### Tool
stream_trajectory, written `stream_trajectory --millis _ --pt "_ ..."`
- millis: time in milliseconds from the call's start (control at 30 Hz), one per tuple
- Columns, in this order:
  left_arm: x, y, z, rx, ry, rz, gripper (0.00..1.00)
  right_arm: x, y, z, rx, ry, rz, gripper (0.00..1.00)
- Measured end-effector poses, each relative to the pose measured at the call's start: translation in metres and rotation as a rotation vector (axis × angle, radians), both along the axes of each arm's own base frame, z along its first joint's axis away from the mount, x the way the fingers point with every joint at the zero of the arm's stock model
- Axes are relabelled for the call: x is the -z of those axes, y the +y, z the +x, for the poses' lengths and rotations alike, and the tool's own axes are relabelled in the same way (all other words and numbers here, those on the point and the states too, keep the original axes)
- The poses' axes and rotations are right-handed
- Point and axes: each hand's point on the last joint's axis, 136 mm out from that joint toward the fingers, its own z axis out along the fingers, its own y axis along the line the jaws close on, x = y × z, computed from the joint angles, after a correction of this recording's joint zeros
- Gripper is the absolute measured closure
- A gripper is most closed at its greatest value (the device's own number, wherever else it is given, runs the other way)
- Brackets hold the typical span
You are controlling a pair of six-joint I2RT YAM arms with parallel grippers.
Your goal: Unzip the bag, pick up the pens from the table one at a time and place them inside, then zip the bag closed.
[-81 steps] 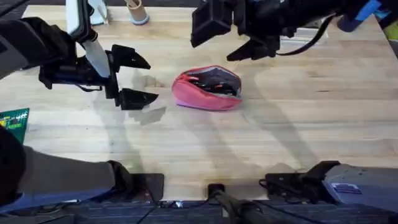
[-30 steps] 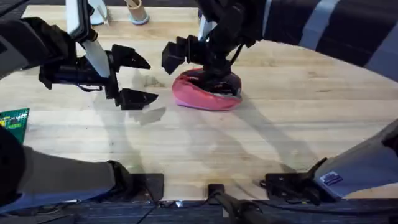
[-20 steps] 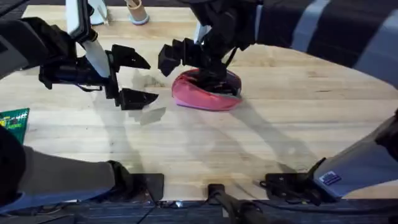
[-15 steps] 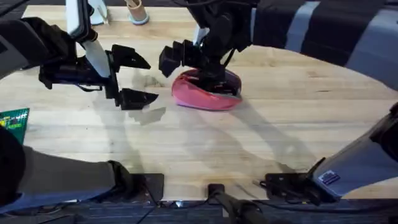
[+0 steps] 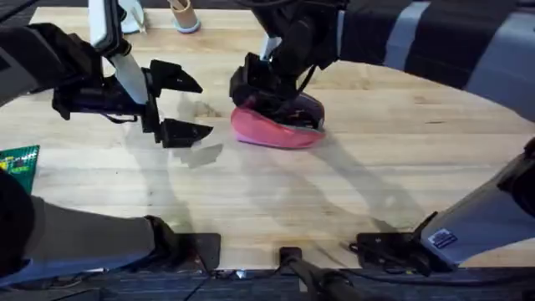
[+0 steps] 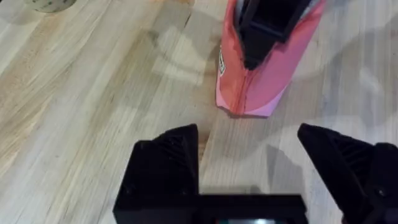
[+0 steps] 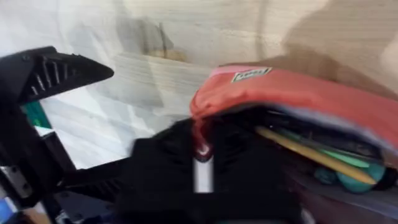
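The pink bag (image 5: pixel 272 130) lies on the table (image 5: pixel 376 184) at centre, its zipper open along the top. In the right wrist view the bag (image 7: pixel 298 102) gapes and an orange pen (image 7: pixel 301 151) lies inside among greenish items; I cannot make out a dark pen. My right gripper (image 5: pixel 255 88) is down on the bag's left end, its fingers closing at the zipper pull (image 7: pixel 201 148). My left gripper (image 5: pixel 180 104) hovers open a short way left of the bag, holding nothing. In the left wrist view, the bag's end (image 6: pixel 249 87) shows beyond the open left gripper (image 6: pixel 255 162).
A small cup (image 5: pixel 184 17) and a white object (image 5: pixel 129 17) stand at the table's far edge. A green item (image 5: pixel 17 163) lies at the left edge. Bare wood stretches to the right of the bag and in front of it.
The right arm moved a little to the left and lowered onto the bag. Its fingers, spread half a second ago, are closing at the bag's left end. The left arm has not moved.
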Motion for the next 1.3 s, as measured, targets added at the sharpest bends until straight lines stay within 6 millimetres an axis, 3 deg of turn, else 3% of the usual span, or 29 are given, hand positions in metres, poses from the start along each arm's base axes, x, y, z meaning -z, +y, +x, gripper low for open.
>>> stream_trajectory --millis 67,100,533,867,1300 --pt "0.0 0.0 0.0 0.0 0.0 0.0 0.006 0.0 0.001 0.001 0.01 0.003 0.005 0.942" --pt "0.0 0.0 0.0 0.0 0.0 0.0 0.007 0.0 0.001 0.001 0.012 0.003 0.005 0.96" --pt "0.0 0.0 0.0 0.0 0.0 0.0 0.007 -0.003 0.002 -0.001 0.002 0.003 0.014 0.972" --pt "0.0 0.0 0.0 0.0 0.0 0.0 0.007 -0.034 -0.004 -0.001 -0.068 -0.112 0.016 0.97" --pt "0.0 0.0 0.0 0.0 0.0 0.0 0.007 -0.034 -0.006 0.001 -0.129 -0.16 -0.009 0.97"
